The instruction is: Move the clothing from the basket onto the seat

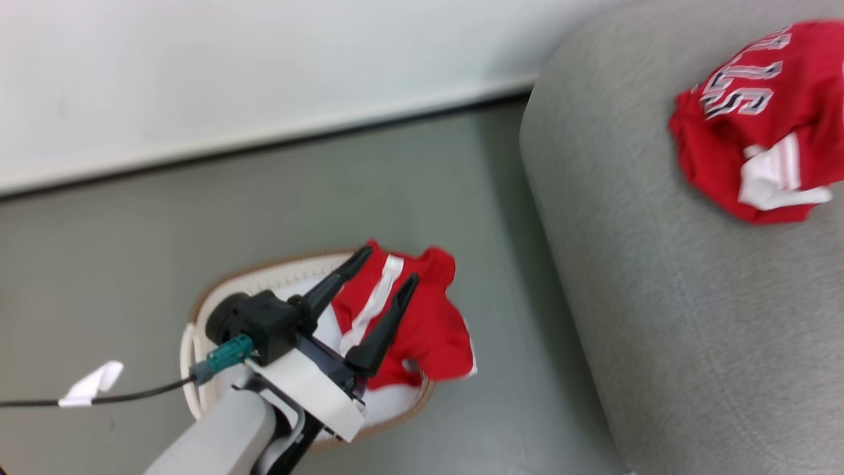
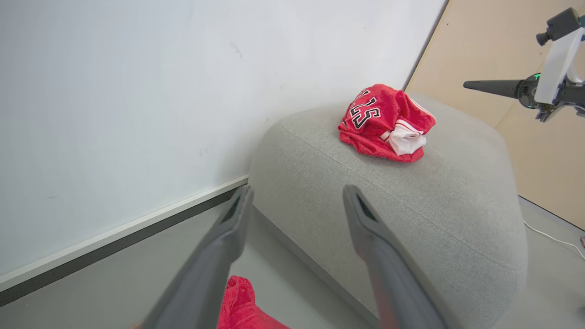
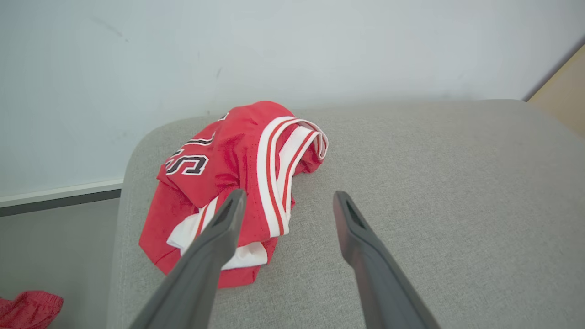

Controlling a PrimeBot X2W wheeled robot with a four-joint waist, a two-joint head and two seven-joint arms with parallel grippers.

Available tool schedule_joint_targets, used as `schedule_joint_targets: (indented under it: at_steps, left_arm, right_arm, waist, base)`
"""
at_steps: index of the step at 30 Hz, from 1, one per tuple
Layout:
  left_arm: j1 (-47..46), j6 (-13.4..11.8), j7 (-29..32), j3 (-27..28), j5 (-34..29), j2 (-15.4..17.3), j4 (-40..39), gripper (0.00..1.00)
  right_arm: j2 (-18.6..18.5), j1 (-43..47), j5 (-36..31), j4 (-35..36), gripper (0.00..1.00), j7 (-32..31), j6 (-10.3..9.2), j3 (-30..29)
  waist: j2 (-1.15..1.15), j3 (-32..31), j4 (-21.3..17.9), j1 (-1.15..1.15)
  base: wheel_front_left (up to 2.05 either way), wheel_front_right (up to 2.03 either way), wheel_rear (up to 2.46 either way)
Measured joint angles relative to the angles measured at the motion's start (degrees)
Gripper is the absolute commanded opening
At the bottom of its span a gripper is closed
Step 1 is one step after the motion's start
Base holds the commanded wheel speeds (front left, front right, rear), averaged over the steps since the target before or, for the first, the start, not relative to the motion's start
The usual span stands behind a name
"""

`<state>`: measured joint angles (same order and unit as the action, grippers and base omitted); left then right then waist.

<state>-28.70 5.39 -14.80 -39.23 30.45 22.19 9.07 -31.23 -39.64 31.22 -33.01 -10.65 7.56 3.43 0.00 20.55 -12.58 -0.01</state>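
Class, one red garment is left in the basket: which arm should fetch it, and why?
Left. The left gripper hangs over that red garment in the basket, jaws open. The right gripper, jaws open too, is over the sofa by the lettered garment.

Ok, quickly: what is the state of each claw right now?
Left claw: open, holding nothing, over the basket.
Right claw: open, holding nothing.

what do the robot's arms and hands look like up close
The left hand has two long, dark, tapering fingers on a black housing, then a white wrist block and a pale grey forearm. A teal connector feeds a thin black cable tagged with white tape. The right hand has the same dark grey tapered fingers.
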Motion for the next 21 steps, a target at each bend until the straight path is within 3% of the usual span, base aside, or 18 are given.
schedule_joint_targets:
  at_steps: [11, 15, 21]
  left_arm:
    - [4.60, -2.41, -0.33, 6.59, 0.85, -3.97, 1.92, 1.00]
    - [6.38, -3.26, -0.33, 9.82, 0.60, -3.90, 2.33, 1.00]
    - [8.93, -4.75, -0.33, 14.26, -1.20, -3.74, 2.65, 1.00]
  right_arm:
    - [-3.86, 3.62, 5.34, 14.32, 1.00, 1.00, 0.00, 7.99]
    - [-3.78, 4.88, 7.70, 18.62, 1.00, 3.59, 0.00, 10.12]
    - [-1.71, 9.54, 8.58, 22.39, 1.00, 12.48, 0.00, 10.12]
  waist:
    - [0.00, -13.07, 0.47, -0.01]
    - [0.00, -16.55, 1.83, -0.01]
    - [0.00, -19.17, 5.31, -0.01]
  base:
    - [0.00, 0.00, 0.00]
    - [0.00, 0.00, 0.00]
    - [0.00, 0.00, 0.00]
